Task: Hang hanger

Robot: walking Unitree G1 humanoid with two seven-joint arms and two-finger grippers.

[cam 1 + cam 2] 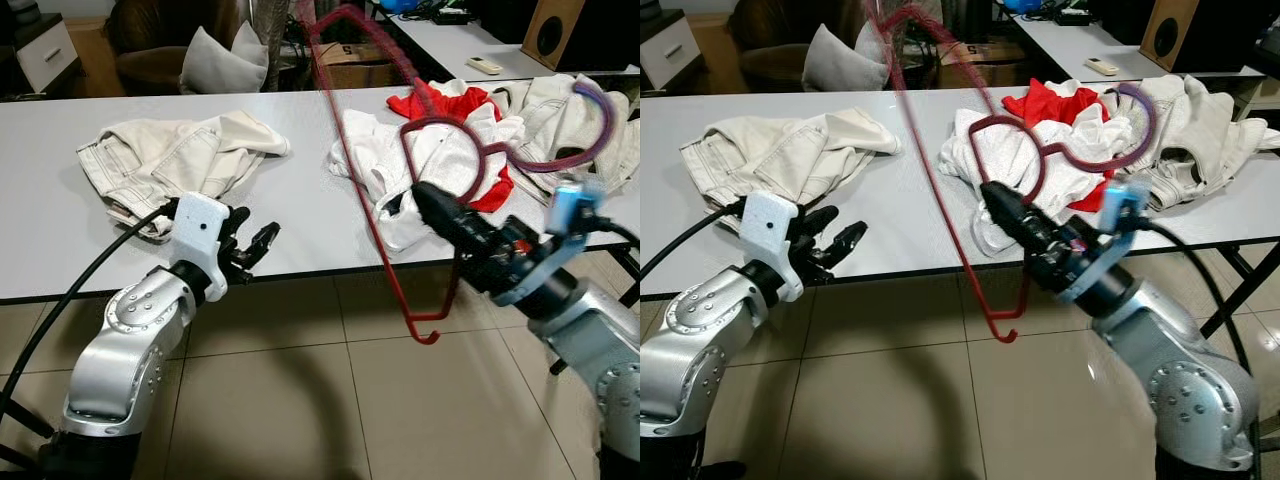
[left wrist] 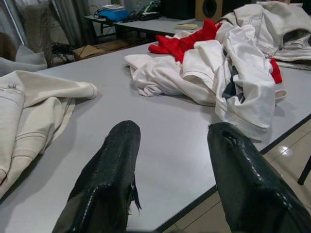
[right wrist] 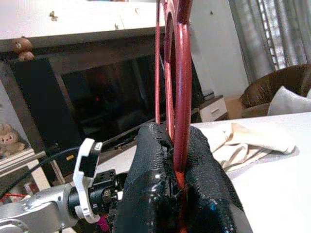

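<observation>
While the red hanger (image 1: 365,180) is clamped between the right fingers (image 3: 160,194), pinched shut on its thin frame above the surface (image 1: 300,200), the carry should be judged by how the frame sits in that grip. From the fingers the frame runs up and away, and one end drops below them to a small hook past the surface edge; such a long, light lever is likely to swing or twist. A steady wrist and a slow lift are called for, so the low end clears the edge and the pile of white and red clothes (image 1: 440,150) just beyond the fingertips. No rail can be made out yet. The left fingers (image 2: 112,179) are held apart, empty, near the beige trousers (image 1: 170,160).
</observation>
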